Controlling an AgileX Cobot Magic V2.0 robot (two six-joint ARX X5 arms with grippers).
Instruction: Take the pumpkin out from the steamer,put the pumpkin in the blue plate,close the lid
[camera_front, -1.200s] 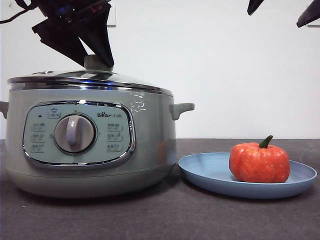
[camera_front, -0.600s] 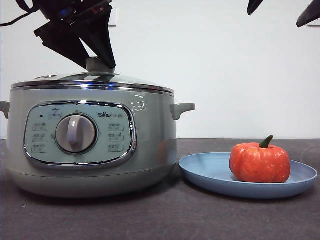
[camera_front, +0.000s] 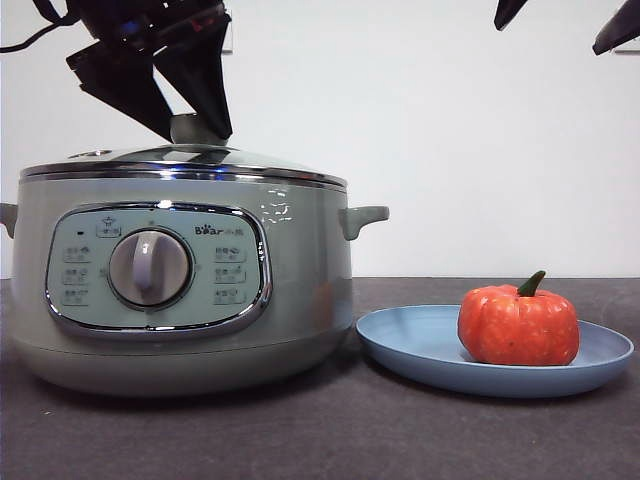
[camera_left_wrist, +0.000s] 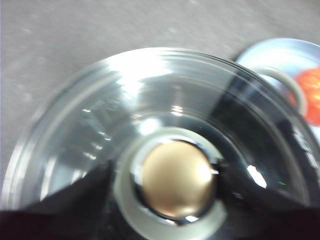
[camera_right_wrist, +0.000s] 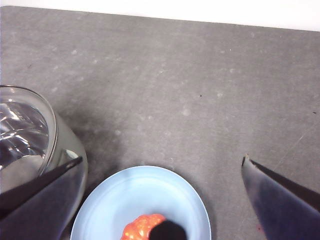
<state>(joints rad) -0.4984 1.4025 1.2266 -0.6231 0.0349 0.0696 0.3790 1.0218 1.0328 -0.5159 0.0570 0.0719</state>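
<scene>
Sage-green steamer stands at left on the dark surface, the lid seated on it. The left pincer straddles the lid's knob; whether it grips, I cannot tell. Best to let go gently and lift straight up. To the right, the pumpkin sits in the blue plate. The right pincer hangs apart above, obstructing nothing.

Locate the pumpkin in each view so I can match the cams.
Front view: the pumpkin sits low on the right, on the blue plate, beside the steamer.
Left wrist view: only an orange sliver at the right edge, past the lid.
Right wrist view: at the bottom centre, partly cut off.
Shared landmark: the blue plate.
</scene>
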